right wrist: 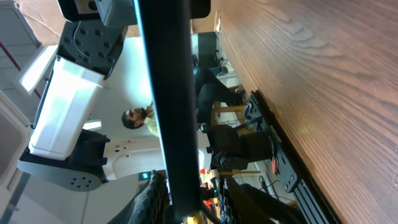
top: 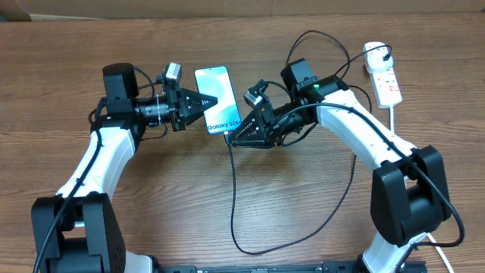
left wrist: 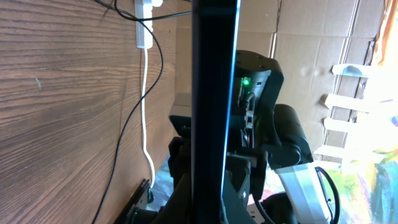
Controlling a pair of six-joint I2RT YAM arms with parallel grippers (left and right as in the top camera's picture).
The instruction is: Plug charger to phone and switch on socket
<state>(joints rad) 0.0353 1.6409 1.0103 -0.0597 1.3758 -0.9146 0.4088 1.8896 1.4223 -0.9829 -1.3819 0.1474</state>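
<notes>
1. While my left gripper [top: 206, 104] pinched the phone [top: 217, 99] near the table's far edge, my right gripper [top: 236, 136] stood part open around the charger [top: 232, 178] tip at its port.
2. Seating looked unfinished; socket [top: 383, 73], far-right corner, unswitched I judged.

Both arms reach inward, left pincer [top: 211, 102] seemingly clamped and right pincer [top: 233, 136] part open.
</notes>
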